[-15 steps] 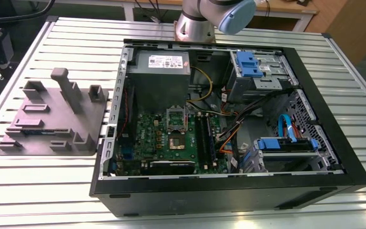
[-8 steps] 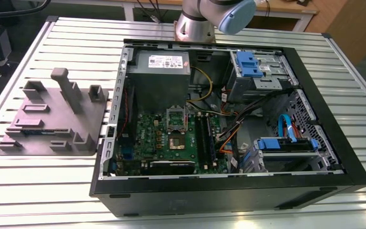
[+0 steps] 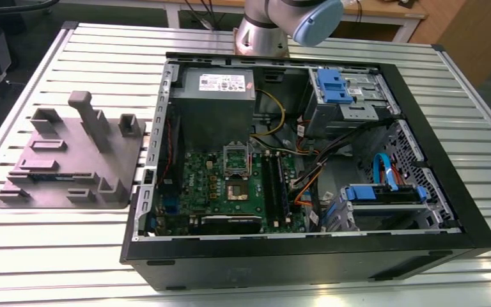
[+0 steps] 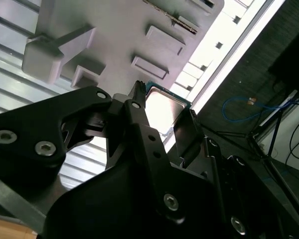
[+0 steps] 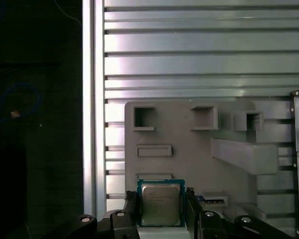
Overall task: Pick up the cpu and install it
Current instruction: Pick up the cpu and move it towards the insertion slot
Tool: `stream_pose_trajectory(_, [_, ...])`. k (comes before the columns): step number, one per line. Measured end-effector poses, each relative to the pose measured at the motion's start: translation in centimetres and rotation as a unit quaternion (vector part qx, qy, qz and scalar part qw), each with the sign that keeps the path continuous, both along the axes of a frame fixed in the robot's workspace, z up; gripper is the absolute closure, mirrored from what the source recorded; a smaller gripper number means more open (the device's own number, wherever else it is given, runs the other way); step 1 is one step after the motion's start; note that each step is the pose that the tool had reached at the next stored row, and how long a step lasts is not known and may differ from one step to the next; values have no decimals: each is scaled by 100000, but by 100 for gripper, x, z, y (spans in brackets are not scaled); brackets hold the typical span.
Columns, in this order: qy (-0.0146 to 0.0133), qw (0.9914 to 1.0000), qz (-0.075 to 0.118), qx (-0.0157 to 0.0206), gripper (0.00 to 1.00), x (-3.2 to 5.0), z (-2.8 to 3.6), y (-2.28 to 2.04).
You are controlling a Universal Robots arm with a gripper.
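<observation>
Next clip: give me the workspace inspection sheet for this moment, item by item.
Surface: slatted metal table.
Job's things: cpu held in the gripper, above the grey parts holder; open computer case with motherboard exposed.
Clutter: nothing seen.
Gripper: shut on the cpu, one finger at each side edge.
Cables: yellow cable, blue cable and black leads inside the case.
Surroundings: wooden furniture beyond the table; dark floor beside it.
</observation>
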State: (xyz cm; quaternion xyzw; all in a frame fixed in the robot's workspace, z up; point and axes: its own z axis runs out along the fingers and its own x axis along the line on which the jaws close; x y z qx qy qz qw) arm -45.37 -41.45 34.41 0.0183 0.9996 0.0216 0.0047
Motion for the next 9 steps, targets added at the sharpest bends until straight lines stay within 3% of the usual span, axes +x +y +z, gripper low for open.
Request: stream_pose_trajectory(9, [1,100000,-1,2,53,0,137,0])
